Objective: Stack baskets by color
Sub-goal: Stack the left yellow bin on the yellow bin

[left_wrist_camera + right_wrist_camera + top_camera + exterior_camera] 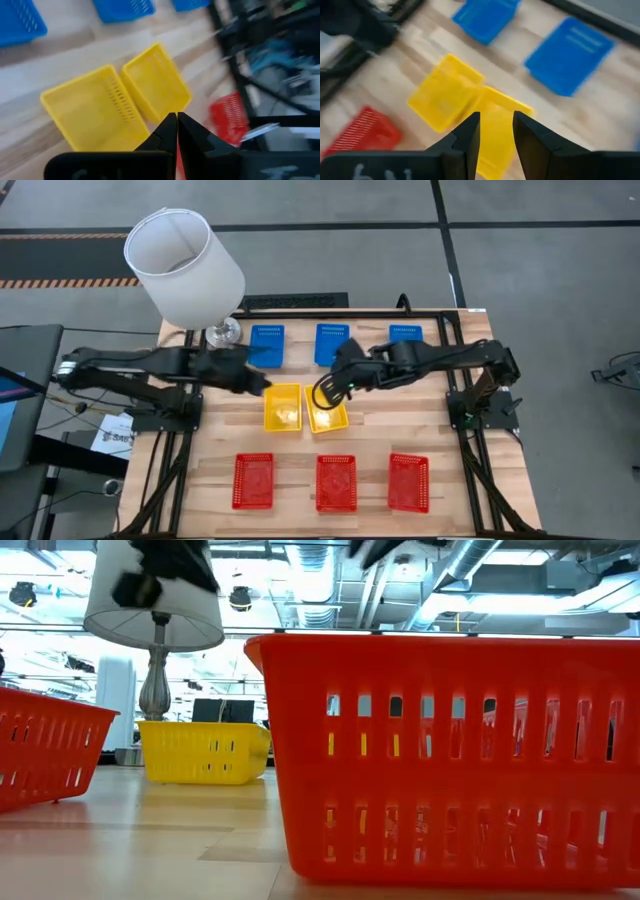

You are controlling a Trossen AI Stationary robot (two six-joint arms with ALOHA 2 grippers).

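Observation:
Two yellow baskets lie side by side at the table's middle, the left one (283,407) square to the table and the right one (328,416) turned a little askew. Three blue baskets (267,345) (331,343) (405,333) line the far side and three red ones (253,480) (336,482) (408,482) the near side. My left gripper (260,384) (177,119) hangs shut above the table, by the left yellow basket's far left corner. My right gripper (326,392) (496,122) is open above the right yellow basket (495,107), touching nothing.
A lamp with a white shade (185,265) stands at the table's far left corner, beside the left blue basket. Bare wood shows between the yellow and red rows. Dark frame rails (470,430) run along both table sides.

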